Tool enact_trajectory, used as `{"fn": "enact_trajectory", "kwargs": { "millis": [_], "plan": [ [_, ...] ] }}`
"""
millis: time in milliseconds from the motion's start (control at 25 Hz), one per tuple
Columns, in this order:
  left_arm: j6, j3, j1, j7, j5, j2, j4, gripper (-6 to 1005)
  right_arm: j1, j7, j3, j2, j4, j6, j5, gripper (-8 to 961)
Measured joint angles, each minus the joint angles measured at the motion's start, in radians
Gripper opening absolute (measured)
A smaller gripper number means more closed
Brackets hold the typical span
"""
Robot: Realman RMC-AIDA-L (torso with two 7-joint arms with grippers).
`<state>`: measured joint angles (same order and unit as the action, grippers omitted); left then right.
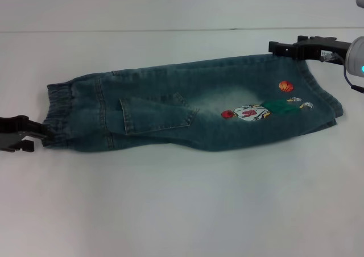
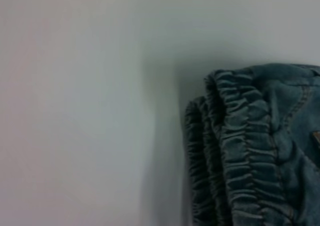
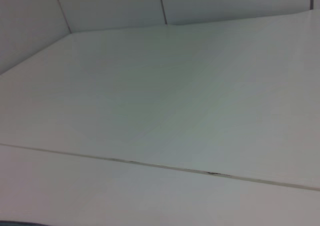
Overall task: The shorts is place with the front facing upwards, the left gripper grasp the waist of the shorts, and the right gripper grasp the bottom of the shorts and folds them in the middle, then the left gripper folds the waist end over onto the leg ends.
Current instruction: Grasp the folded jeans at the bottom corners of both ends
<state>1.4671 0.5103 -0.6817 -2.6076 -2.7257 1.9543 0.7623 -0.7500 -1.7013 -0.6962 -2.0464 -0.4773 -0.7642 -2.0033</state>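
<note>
Your shorts lie lengthwise-folded on the counter. The left gripper, jaws parted, touches the waistband; the right gripper hovers by the hem, jaws fully open. Risk: grabbing one waistband layer undoes the fold.

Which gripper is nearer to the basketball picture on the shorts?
Right. The right gripper is at the far corner of the leg end, near the basketball picture. The left gripper is at the waistband, across the shorts.
</note>
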Motion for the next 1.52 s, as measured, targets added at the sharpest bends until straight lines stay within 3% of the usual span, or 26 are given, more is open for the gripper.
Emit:
{"fn": "enact_trajectory", "kwargs": {
  "millis": [600,1200,1360,1520],
  "plan": [
    [-0.043,0.000,-0.017,0.027,0.012,0.012,-0.040,551,-0.001,0.000,0.000,-0.001,0.003,-0.006,0.000,904],
    [-0.100,0.000,-0.024,0.088,0.038,0.026,-0.058,417,0.007,0.002,0.000,-0.009,-0.004,-0.063,-0.004,905],
    [-0.105,-0.001,-0.023,0.107,0.039,0.028,-0.060,381,0.040,-0.007,0.000,0.012,-0.046,-0.240,-0.006,905],
    [-0.108,0.001,-0.021,0.130,0.051,0.030,-0.061,195,0.084,-0.013,-0.001,0.053,-0.095,-0.468,-0.008,905]
  ]
}}
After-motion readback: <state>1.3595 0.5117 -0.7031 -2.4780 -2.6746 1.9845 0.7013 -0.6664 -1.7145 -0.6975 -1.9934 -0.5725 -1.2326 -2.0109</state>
